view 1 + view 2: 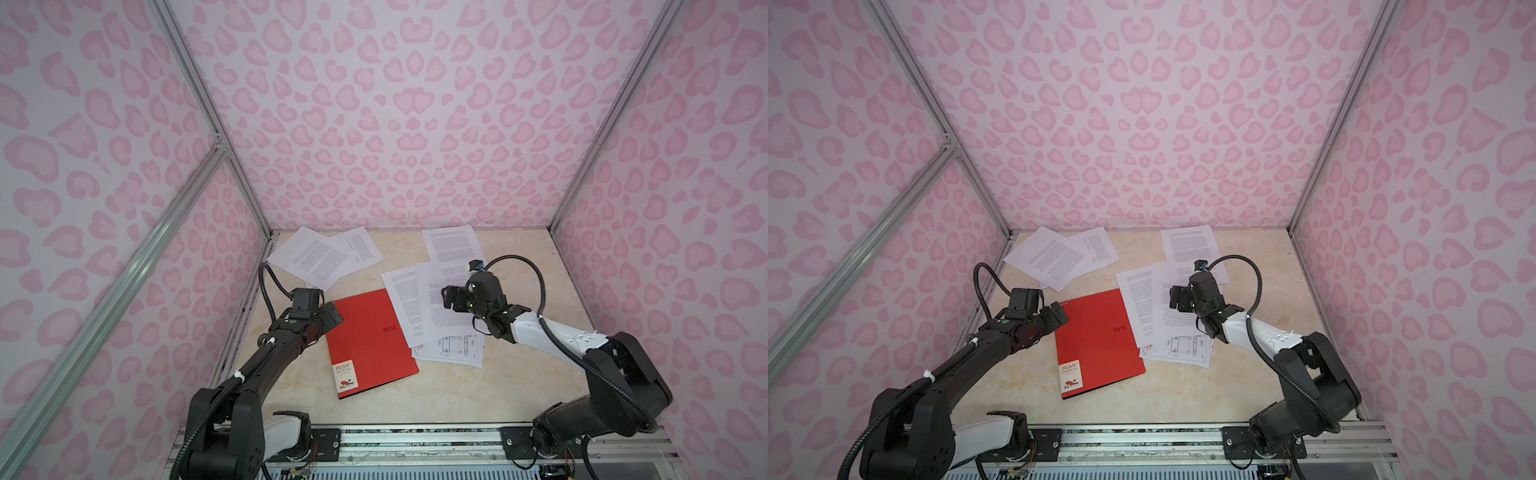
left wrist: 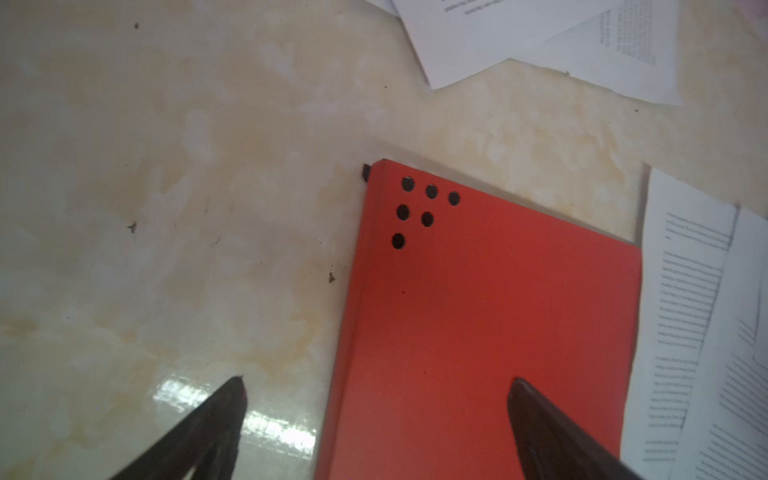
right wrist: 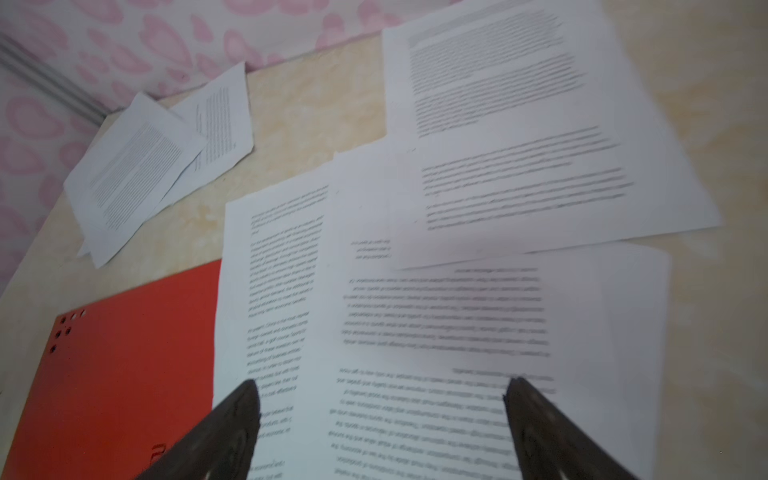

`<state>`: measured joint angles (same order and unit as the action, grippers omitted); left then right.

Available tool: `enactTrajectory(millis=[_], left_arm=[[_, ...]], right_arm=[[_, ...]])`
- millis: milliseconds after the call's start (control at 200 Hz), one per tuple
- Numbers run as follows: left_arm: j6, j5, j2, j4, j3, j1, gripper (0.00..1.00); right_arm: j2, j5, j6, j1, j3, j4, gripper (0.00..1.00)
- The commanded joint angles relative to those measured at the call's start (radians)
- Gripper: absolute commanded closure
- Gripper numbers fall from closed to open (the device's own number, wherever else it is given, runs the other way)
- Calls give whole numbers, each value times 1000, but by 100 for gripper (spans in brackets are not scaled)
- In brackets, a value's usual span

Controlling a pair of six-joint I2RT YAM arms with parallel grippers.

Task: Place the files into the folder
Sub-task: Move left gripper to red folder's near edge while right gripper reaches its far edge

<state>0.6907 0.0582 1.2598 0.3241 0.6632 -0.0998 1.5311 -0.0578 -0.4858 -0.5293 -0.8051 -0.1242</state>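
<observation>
**Folder.** The red folder (image 1: 370,340) lies closed and flat near the middle of the marble-pattern tabletop (image 1: 498,386), skewed to its edges. The cover lettering (image 1: 390,329) reads "RAY". A white sticker (image 1: 346,376), on the folder corner nearest the front edge, reads "RAY" and "A4"; its smaller lines are too fine to read. In the left wrist view, six punched holes (image 2: 424,208) mark the far corner, and a small black tab (image 2: 366,172) sticks out beside that corner. The inside is hidden.

**Files.** All lie outside the folder.
- A small overlapping pile of printed sheets (image 1: 320,257) sits at the far left corner.
- A single printed sheet (image 1: 451,243) lies against the far edge.
- Overlapping text sheets (image 1: 415,307) meet the folder's long edge on the right arm's side. Whether they lap onto the cover cannot be settled.
- A drawing sheet (image 1: 455,351) shows a line diagram. It is largely covered by those text sheets and by the right arm.

Body text is too small or too blurred to read in every view.

**Grippers.**
- The left gripper (image 1: 334,315) is at the folder's far corner with its jaws spread wide. In its wrist view one finger is over bare tabletop and the other over the red cover. The gripper touches nothing.
- The right gripper (image 1: 451,298) is over the text sheets with its jaws spread, gripping nothing.
</observation>
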Motion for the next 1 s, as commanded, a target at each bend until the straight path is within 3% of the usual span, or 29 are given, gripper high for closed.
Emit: enactTrajectory(millis=[0,110,290,715,845,995], left_arm=[[34,-40,36,-33,-6,22,0],[30,-43,56,-63,-22,22,2],[5,-50,78,-81,-24,22,4],[-60,-130,143,-146,-23,-2,13],[-53,-152,175,-167,-13,-20,15],[-34,-154,193,-168,1,-34,20]], right_arm=[[86,-143,9,-114,-45,17,7],[206,-202,-6,-212,-116,14,7],[321,-221,-105,-202,-124,-67,7],[313,-63,-187,0,-78,16,5],[280,-77,-160,-10,-102,33,5],[224,-66,-94,-95,-163,121,5]])
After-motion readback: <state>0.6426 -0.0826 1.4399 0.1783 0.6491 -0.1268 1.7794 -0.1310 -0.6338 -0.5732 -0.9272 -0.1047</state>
